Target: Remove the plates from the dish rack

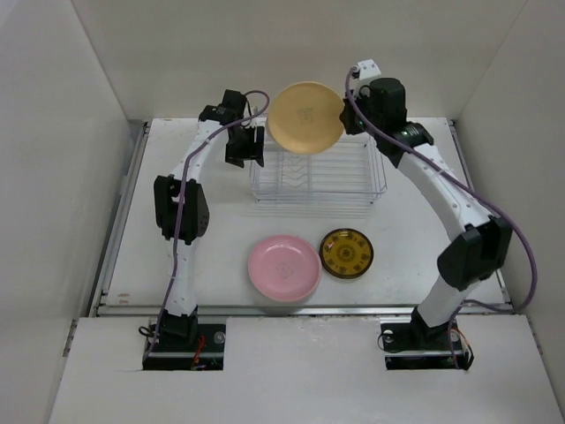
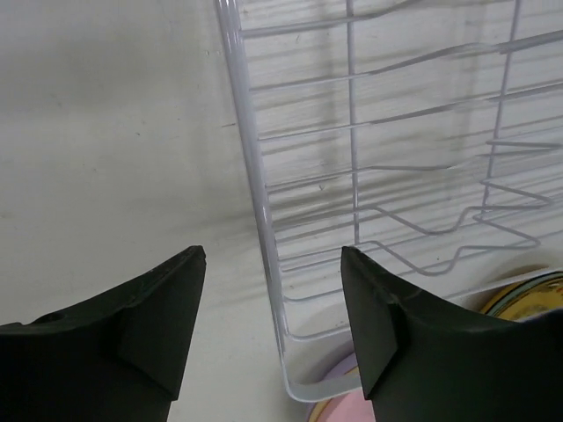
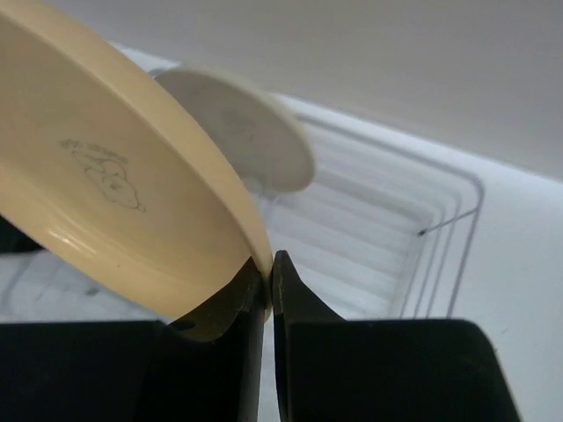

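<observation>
My right gripper (image 1: 350, 108) is shut on the rim of the yellow-tan plate (image 1: 305, 117) and holds it tilted in the air above the dish rack (image 1: 318, 179). In the right wrist view the fingers (image 3: 269, 268) pinch the rim of that plate (image 3: 114, 202). A cream plate (image 3: 239, 127) stands behind it over the rack (image 3: 440, 220). My left gripper (image 1: 244, 146) is open and empty at the rack's left end, and straddles the rack's corner wire (image 2: 259, 202) in the left wrist view (image 2: 273, 255). A pink plate (image 1: 283, 267) and the dark amber patterned plate (image 1: 345, 253) lie on the table in front of the rack.
In the left wrist view the pink plate's edge (image 2: 347, 409) shows past the rack corner with a lavender sliver (image 2: 342, 364) beside it, and the amber plate's rim (image 2: 528, 294) shows at the right. White walls enclose the table on the left, the back and the right.
</observation>
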`<state>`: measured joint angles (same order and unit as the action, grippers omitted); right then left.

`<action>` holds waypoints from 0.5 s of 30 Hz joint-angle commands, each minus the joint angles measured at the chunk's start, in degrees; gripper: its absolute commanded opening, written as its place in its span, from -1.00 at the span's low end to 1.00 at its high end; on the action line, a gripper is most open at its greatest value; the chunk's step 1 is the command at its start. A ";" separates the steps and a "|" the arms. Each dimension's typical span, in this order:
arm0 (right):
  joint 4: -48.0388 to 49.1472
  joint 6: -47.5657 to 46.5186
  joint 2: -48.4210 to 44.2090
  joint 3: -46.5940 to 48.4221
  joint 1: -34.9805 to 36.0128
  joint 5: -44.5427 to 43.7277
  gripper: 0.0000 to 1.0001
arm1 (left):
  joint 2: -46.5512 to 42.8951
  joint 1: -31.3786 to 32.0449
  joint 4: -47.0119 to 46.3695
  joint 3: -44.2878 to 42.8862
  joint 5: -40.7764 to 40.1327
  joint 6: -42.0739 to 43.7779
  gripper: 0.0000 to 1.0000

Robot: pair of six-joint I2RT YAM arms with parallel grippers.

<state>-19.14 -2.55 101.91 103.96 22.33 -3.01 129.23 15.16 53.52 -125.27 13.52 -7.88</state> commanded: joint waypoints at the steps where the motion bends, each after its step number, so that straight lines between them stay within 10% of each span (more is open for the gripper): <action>1: -3.10 13.25 -10.92 -6.29 -0.09 11.85 -1.00 | -6.36 -0.39 -2.18 -2.08 0.90 0.58 0.21; 15: -16.46 18.90 -23.60 -37.33 9.56 30.59 -1.00 | -13.56 -1.97 -4.21 0.90 5.47 -0.47 0.37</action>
<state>-34.37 15.49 78.46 68.47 28.97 19.92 121.38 13.74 49.84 -125.21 16.62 -7.86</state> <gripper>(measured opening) 0.106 0.684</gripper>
